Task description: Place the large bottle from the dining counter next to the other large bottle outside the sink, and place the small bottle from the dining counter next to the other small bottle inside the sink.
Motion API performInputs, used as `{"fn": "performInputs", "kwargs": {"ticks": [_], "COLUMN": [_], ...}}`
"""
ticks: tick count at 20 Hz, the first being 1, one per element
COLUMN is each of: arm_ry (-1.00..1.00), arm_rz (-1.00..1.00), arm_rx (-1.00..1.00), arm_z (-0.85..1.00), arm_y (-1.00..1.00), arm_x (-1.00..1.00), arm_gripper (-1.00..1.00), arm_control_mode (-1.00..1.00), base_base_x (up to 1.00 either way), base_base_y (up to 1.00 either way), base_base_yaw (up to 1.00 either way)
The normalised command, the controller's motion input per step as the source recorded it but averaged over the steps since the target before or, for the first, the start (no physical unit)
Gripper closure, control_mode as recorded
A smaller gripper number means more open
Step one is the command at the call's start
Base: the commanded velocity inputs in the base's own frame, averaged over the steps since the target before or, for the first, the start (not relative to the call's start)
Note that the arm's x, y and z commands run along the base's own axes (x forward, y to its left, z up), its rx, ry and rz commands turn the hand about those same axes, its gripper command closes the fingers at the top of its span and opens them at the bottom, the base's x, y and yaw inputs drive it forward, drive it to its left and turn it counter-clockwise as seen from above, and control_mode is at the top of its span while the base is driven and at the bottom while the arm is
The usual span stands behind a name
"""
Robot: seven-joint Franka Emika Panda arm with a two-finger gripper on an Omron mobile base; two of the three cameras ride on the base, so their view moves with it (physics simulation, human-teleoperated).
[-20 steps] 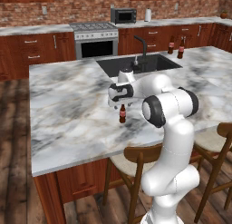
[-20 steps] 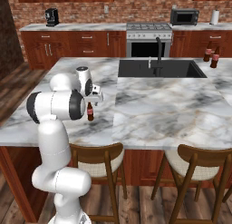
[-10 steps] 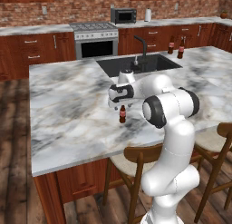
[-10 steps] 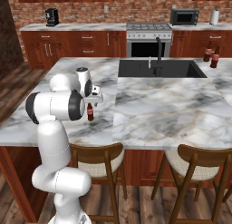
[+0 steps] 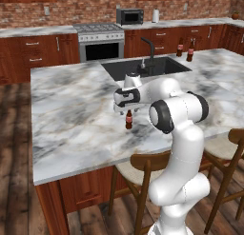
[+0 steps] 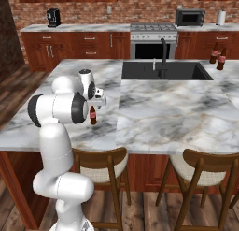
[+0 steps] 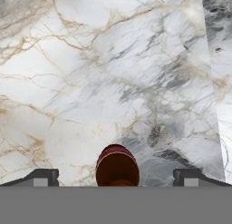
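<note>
On the dining counter (image 5: 71, 110), nr its middle: small brown bottle (image 5: 128, 120) w/ red label, upright on the marble, well apart from the sink (image 5: 157, 67) set in the far side of the same top. Directly above it: gripper (image 5: 127, 110), pointing straight down, jaws spread as wide as they go, nothing gripped. In hand view: red-brown bottle top (image 7: 117, 166) seen from above, centred btwn the two dark fingertips (image 7: 43, 177), clear gap to each side, no contact. From right base view: bottle (image 6: 93, 116) just below the hand, partly beside the white forearm; fingers themselves too small to make out there.

Beyond the sink, at the far right corner of the counter: two large dark bottles (image 5: 185, 50) w/ red labels, upright, close together, outside the basin. Black gooseneck faucet (image 5: 148, 51) at sink's rear edge. Inside of basin mostly hidden, contents can't tell.

Near side, under the counter edge: two wooden stools (image 6: 100, 162) w/ pale seats. Back wall: stove (image 5: 99, 39), microwave (image 5: 129, 15).
</note>
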Motion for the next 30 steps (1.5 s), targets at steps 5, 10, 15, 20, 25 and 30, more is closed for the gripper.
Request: {"fn": "performInputs", "kwargs": {"ticks": [5,10,15,20,25,30], "arm_ry": [0.00,0.00,0.00,0.00,0.00,0.00], "arm_rz": [0.00,0.00,0.00,0.00,0.00,0.00], "arm_rx": [0.00,0.00,0.00,0.00,0.00,0.00], "arm_z": [-0.12,-0.14,0.00,0.00,0.00,0.00], "arm_y": [0.00,0.00,0.00,0.00,0.00,0.00], "arm_x": [0.02,0.00,0.00,0.00,0.00,-0.03], "arm_gripper": [-1.00,-1.00,-1.00,1.00,1.00,1.00], "arm_control_mode": [-1.00,-1.00,-1.00,-1.00,-1.00,-1.00], "base_base_x": [0.00,0.00,0.00,0.00,0.00,0.00], "base_base_y": [0.00,0.00,0.00,0.00,0.00,0.00], "base_base_yaw": [0.00,0.00,0.00,0.00,0.00,0.00]}}
